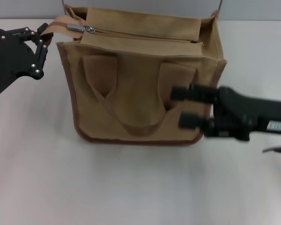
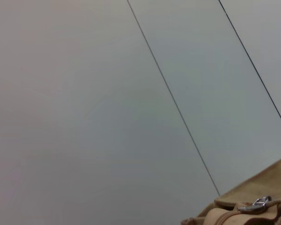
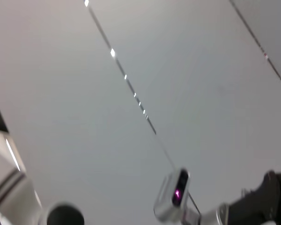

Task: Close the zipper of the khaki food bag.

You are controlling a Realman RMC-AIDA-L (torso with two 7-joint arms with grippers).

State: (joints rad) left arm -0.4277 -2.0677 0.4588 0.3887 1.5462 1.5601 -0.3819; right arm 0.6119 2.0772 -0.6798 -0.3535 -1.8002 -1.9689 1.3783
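We count one boxy tan canvas food bag [image 1: 140, 89], one khaki-taped zipper line [image 1: 145, 35] with one shiny silver metal pull tab [image 1: 79, 28], two flat canvas loop handles [image 1: 133, 119], two black robot grippers, left [image 1: 42, 40] and right [image 1: 180, 107], one white table [image 1: 131, 187]

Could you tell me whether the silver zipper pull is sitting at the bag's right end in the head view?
No, the zipper pull sits at the left end of the khaki food bag, beside the left gripper.
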